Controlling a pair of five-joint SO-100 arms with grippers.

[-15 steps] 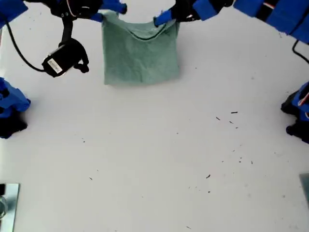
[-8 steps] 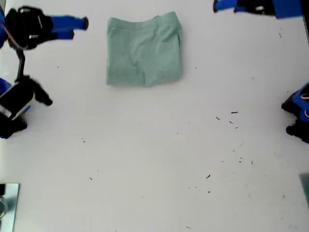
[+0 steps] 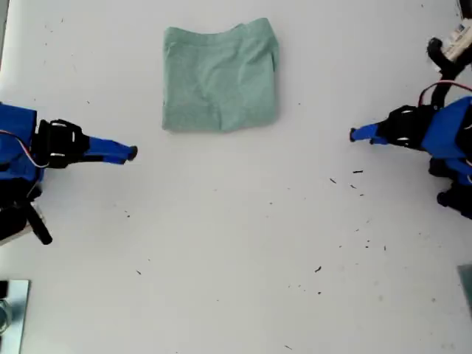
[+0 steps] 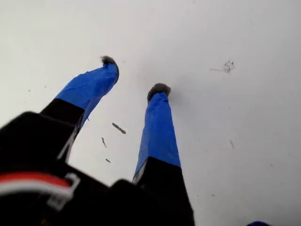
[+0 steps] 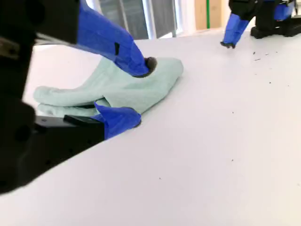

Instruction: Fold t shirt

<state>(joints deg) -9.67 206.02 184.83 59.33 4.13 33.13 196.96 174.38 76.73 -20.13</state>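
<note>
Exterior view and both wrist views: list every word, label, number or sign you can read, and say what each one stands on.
No readable text in any view.
t shirt: plain pale green cloth, no print or tag showing.
White label on the camera body at the exterior view's top right: too small and blurred to read.
Table: only dark specks, no markings.
</note>
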